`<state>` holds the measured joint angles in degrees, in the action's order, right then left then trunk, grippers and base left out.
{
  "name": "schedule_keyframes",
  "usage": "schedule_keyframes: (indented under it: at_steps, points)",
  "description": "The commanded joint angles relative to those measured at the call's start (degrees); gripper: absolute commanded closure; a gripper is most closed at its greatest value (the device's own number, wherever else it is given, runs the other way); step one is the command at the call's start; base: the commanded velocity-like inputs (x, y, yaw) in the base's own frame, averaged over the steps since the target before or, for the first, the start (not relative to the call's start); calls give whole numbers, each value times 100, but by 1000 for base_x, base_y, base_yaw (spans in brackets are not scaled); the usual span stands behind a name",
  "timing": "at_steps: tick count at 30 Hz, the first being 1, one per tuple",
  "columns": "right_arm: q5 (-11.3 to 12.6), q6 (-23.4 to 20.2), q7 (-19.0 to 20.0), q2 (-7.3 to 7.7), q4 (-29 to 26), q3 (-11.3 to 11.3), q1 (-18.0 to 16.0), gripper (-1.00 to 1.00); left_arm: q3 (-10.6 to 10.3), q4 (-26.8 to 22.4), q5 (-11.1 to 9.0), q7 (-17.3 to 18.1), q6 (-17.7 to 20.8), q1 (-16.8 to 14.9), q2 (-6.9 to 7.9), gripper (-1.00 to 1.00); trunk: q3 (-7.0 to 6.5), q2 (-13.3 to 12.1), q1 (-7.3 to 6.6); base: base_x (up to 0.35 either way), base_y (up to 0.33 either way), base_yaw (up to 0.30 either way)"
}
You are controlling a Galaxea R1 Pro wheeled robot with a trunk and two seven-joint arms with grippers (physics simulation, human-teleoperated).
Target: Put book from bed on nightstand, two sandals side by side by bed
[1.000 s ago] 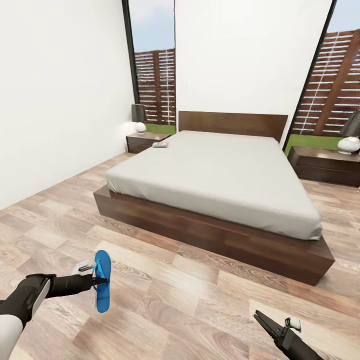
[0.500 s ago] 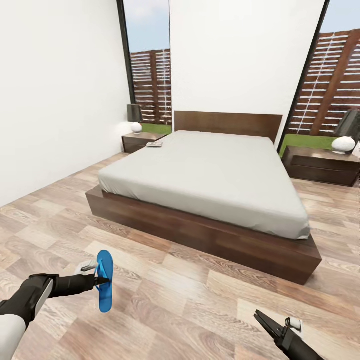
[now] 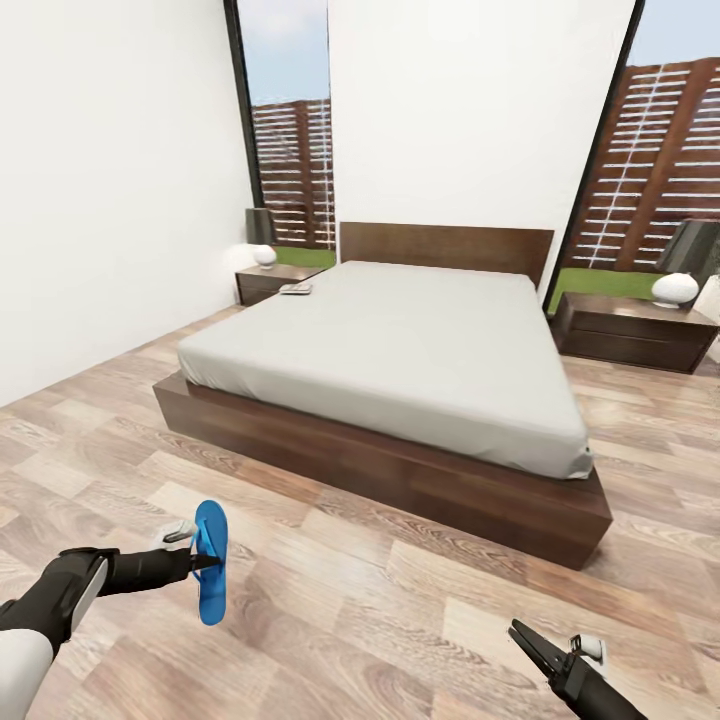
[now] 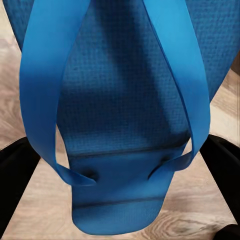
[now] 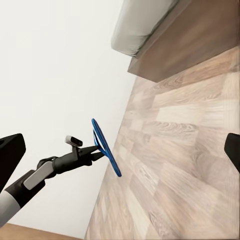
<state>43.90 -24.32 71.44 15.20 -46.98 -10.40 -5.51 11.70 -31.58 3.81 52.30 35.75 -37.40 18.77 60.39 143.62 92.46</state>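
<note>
My left gripper [image 3: 203, 562] is shut on a bright blue sandal [image 3: 210, 562], held on edge above the wood floor in front of the bed [image 3: 390, 345]. The left wrist view has the sandal [image 4: 120, 125] and its straps up close between the dark fingers [image 4: 15, 175]. The right wrist view catches the same sandal [image 5: 106, 148] from the side. A small flat book [image 3: 296, 289] lies on the bed's far left edge, by the left nightstand [image 3: 268, 284]. My right gripper [image 3: 522, 636] hangs open and empty low at the right, its fingertips [image 5: 11, 152] far apart.
A second nightstand [image 3: 630, 332] with a white lamp [image 3: 674, 289] stands right of the bed. A white lamp [image 3: 265, 254] sits on the left nightstand. White walls and tall windows stand behind. Open plank floor [image 3: 380, 600] lies between me and the bed's foot.
The whole picture has shifted, with the bed sliding left and a little farther off, so the camera has moved. Both arms keep their poses and the sandal stays in the left gripper.
</note>
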Motion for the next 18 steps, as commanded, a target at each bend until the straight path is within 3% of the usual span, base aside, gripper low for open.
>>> schedule_keyframes:
  at_steps: [1, 18]
  points:
    - [32, -55, 10, 1, 4, 4, -3, -100, 34, -7, 32, 39, 47, -4, -4, 100, 5, 2, -1, 0, -262, 0]
    - [23, -54, 11, 1, 5, 8, -3, -100, 34, -7, 32, 33, 46, -4, -5, 100, 5, 2, -1, 0, -269, 0]
